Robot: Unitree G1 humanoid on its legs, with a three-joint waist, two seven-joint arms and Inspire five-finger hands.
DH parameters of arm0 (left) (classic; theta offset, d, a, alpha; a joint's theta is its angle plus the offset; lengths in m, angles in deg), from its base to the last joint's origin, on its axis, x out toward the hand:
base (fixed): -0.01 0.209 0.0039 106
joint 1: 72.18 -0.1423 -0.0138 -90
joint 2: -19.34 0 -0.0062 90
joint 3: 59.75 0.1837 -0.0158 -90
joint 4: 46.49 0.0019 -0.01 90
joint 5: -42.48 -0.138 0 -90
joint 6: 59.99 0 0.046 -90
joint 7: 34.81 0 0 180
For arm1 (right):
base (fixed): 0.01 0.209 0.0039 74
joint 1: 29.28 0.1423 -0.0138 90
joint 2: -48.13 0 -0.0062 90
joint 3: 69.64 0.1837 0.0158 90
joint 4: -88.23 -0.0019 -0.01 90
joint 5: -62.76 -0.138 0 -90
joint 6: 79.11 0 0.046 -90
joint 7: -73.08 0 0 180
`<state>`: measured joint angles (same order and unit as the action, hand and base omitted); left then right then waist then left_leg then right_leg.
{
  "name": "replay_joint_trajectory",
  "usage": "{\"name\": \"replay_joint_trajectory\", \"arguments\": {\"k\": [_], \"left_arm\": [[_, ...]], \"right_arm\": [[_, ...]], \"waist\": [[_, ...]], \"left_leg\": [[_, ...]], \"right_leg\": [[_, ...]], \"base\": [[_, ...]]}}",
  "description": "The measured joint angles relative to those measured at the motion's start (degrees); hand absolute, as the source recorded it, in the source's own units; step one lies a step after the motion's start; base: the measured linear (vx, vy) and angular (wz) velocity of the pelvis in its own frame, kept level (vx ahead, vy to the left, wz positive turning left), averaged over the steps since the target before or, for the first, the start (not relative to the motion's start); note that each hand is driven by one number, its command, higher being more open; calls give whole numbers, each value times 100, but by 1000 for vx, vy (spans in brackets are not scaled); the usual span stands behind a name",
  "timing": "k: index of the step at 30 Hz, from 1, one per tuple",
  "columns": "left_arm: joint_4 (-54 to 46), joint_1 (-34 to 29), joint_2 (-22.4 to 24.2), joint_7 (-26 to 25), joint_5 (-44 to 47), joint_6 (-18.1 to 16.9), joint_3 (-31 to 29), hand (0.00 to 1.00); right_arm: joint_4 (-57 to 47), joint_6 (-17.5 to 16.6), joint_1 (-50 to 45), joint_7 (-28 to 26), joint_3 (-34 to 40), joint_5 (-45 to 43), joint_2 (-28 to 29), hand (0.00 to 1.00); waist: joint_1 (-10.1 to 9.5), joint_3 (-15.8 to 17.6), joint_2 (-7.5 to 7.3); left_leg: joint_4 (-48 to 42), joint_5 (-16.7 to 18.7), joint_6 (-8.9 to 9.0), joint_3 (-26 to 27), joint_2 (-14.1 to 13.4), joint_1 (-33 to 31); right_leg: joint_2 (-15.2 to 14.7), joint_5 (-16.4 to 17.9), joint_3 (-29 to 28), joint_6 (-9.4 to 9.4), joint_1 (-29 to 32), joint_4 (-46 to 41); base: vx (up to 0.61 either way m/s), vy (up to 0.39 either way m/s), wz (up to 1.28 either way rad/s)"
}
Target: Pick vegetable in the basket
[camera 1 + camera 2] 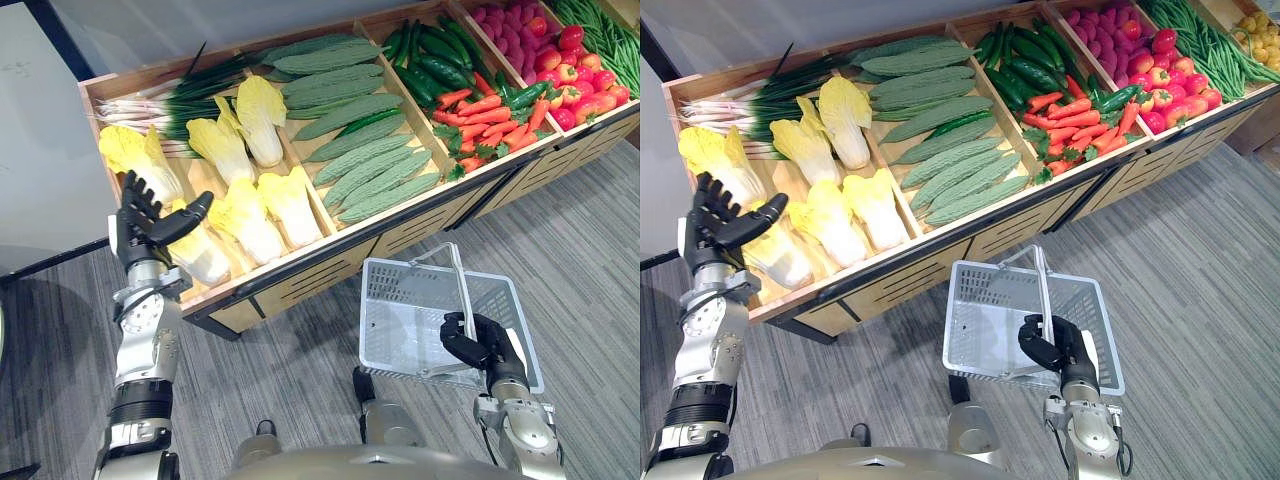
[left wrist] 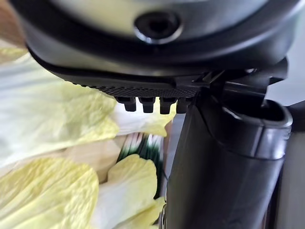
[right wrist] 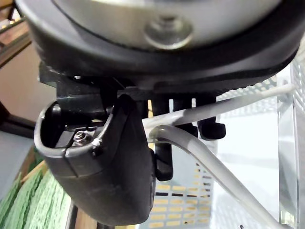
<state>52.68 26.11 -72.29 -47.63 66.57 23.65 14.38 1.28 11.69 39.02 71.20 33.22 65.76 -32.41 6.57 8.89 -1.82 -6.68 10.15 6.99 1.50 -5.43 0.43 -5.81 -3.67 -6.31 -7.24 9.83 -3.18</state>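
grey mesh basket (image 1: 400, 335) sat in front of the wooden stand (image 1: 300, 270). the right wrist view made the grip plain: the right hand (image 1: 482, 345) had its fingers curled round the basket's handle (image 3: 200, 160). the left hand (image 1: 140, 222) hovered spread wide over the napa cabbages (image 1: 250, 225), holding nothing. these lay front to back, white bases toward the robot, yellow leaves toward the spring onions (image 2: 143, 145).

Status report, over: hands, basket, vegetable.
Left hand open, raised over the napa cabbages. Right hand shut on the basket handle; basket holds no vegetable yet. Nothing between hand and cabbages.
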Motion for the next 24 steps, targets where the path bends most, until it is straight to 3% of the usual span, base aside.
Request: {"name": "replay_joint_trajectory", "arguments": {"k": [8, 24], "left_arm": [[-720, -198, -51, -39, -429, 4, -452, 100], [-885, -799, -50, 544, -431, 290, -388, 100]], "right_arm": [[-1, 0, 4, -17, 10, 2, 0, 0], [-1, 0, -119, -178, 69, 6, 0, 0]], "waist": [[-23, 33, 58], [-20, 29, 193]], "left_leg": [[0, -1, 0, -50, 22, 1], [-4, -1, -1, -47, 18, -49]], "right_leg": [[-19, -1, 87, -2, -31, 1], [-19, -16, 102, -10, 8, 17]], "base": [[-9, 5, 3], [0, 0, 0]]}}
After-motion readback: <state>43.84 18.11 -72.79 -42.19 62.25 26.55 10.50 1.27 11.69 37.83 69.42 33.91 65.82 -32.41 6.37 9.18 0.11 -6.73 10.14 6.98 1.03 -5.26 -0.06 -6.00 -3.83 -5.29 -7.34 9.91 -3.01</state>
